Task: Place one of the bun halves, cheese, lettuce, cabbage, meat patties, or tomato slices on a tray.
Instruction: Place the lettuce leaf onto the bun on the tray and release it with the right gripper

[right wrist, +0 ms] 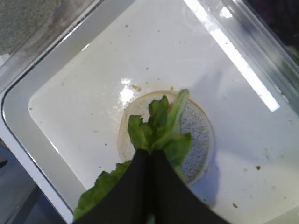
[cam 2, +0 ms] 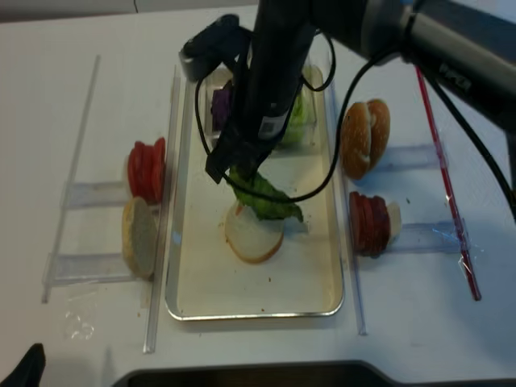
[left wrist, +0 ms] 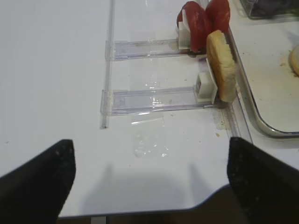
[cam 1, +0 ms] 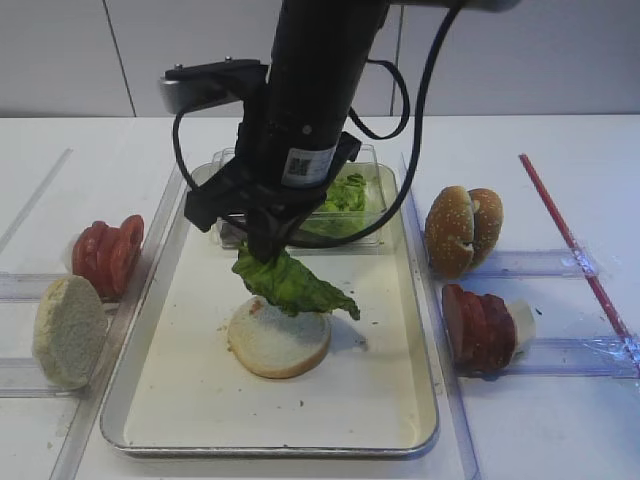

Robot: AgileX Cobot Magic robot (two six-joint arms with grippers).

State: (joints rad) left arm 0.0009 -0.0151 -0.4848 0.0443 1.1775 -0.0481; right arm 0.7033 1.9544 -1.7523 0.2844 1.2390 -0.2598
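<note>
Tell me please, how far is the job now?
Done: one pale bun half already lies cut face up on the tray. In hand: the right gripper is shut on a lettuce leaf, hanging just above that bun. Left: release it there. The left gripper waits open, empty.

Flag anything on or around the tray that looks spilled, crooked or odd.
Nothing serious. Small dark crumbs speckle the tray floor near the bun half, and a piece of clear tape sits on the table beside the racks. The lettuce hangs from the right gripper.
</note>
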